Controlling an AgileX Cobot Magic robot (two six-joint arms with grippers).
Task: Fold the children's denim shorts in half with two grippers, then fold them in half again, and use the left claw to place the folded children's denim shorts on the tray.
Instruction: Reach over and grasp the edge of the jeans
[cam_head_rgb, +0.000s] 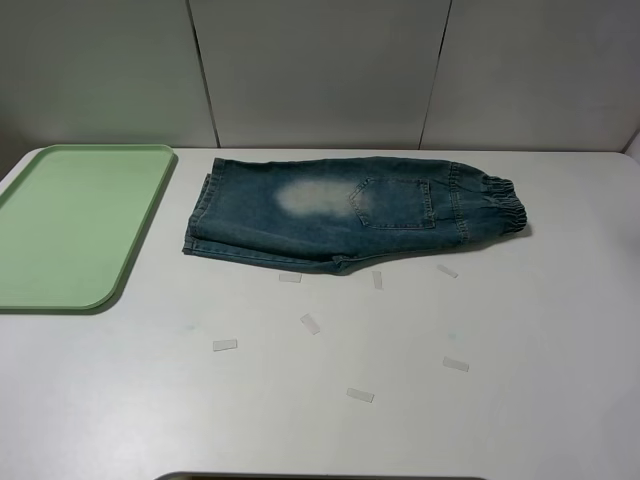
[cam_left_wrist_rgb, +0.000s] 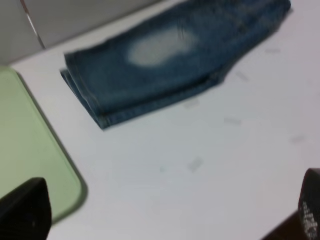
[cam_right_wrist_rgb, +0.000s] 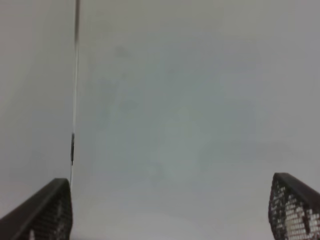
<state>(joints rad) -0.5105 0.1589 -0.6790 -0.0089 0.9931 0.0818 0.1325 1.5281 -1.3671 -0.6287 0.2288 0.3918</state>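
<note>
The children's denim shorts (cam_head_rgb: 350, 212) lie flat on the white table, folded once lengthwise, waistband to the right and leg hems to the left. They also show in the left wrist view (cam_left_wrist_rgb: 170, 55). The green tray (cam_head_rgb: 70, 222) sits at the left of the table, a short gap from the shorts, and its corner shows in the left wrist view (cam_left_wrist_rgb: 30, 150). Neither gripper shows in the exterior view. My left gripper (cam_left_wrist_rgb: 165, 215) is open and empty, above bare table short of the shorts. My right gripper (cam_right_wrist_rgb: 170, 210) is open and empty, facing a blank white surface.
Several small strips of white tape (cam_head_rgb: 310, 323) lie on the table (cam_head_rgb: 540, 330) in front of the shorts. A grey panelled wall (cam_head_rgb: 320, 70) stands behind the table.
</note>
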